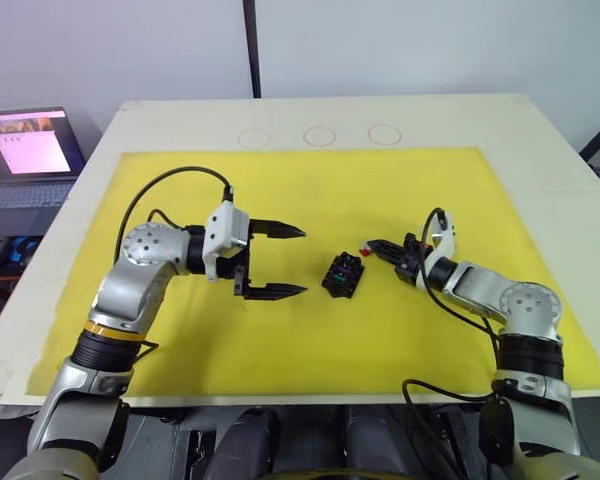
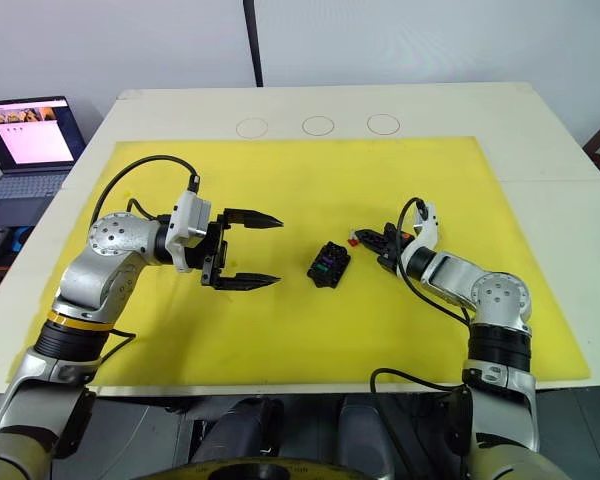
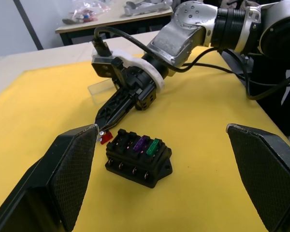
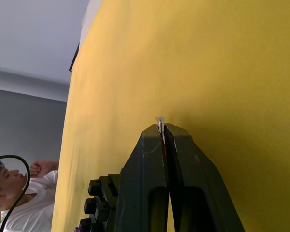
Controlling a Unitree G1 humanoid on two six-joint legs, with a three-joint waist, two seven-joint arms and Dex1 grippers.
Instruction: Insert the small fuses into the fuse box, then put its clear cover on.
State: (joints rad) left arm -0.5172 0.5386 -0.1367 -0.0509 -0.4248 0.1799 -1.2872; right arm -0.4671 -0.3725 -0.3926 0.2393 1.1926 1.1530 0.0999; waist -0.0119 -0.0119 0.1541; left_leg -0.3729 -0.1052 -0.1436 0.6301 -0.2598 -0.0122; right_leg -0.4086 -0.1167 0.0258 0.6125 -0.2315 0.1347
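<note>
Left gripper (image 1: pixel 278 260), two black fingers spread wide, hovered just left of the small black slotted plastic fuse box (image 1: pixel 343 275) at mid-mat on the yellow mat (image 1: pixel 400 190). Purple and green fuses (image 3: pixel 147 145) sat seated in the box. Right gripper (image 1: pixel 372 248) pinched a tiny red blade fuse (image 3: pixel 105 137) beside the box's right end. Risk: the thin grip could let the fuse twist or miss its slot, and the unheld box could slide.

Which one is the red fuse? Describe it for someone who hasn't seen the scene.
On the yellow mat, find the black fuse box near the middle. Just beside it, the right gripper pinches a tiny red fuse at its tip. The purple and green fuses already sit in the box's slots.
</note>
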